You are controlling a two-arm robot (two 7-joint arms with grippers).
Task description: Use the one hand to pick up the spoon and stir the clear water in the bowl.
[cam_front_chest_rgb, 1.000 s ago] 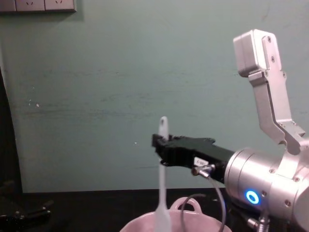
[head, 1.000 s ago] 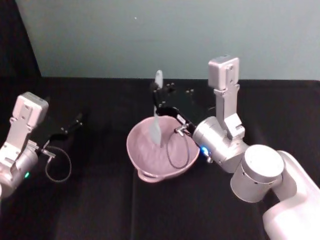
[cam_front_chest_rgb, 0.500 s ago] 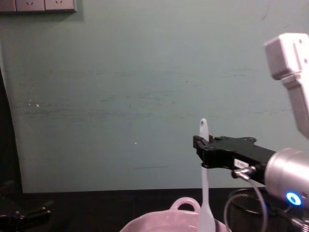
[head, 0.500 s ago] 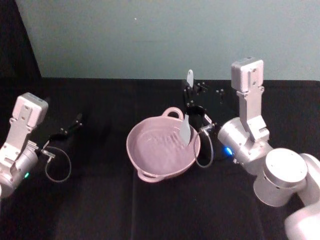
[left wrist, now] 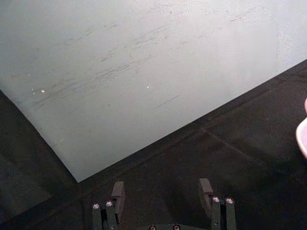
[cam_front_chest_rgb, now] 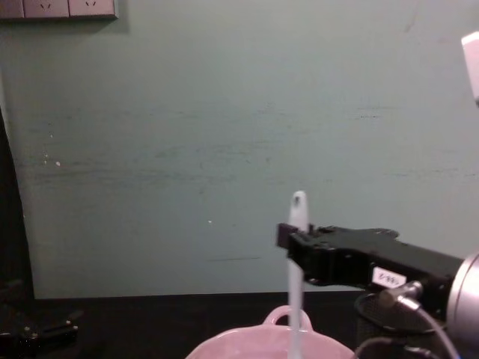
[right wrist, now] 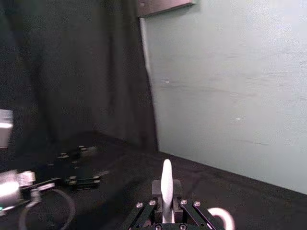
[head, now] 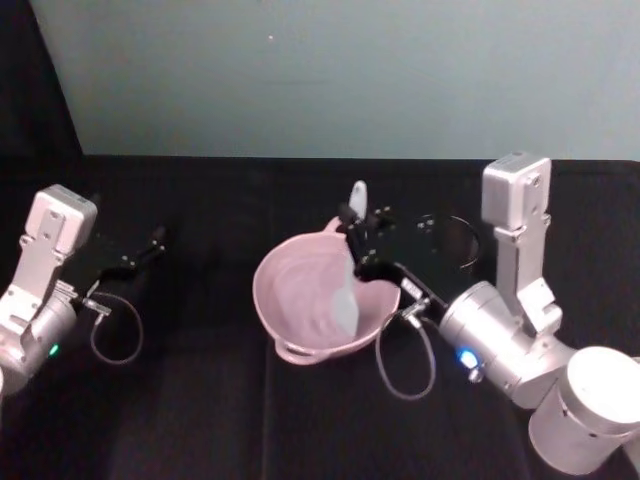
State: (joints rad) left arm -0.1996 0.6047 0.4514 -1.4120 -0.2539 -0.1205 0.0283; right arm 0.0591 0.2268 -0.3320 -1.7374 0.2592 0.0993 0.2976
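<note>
Pick-up looks done: the right claw (head: 360, 238) grips the spoon (head: 348, 285) by its handle, the head hanging below the claw inside the bowl (head: 262, 290), so only stirring seems left, while the left claw (head: 150, 243) rests wide open, well apart.

Pretty sure this is a robot lab bench
Matte black cloth-covered table (head: 200, 420), bare pale teal painted wall (cam_front_chest_rgb: 187, 134), black curtain (head: 35, 90) at the left.
</note>
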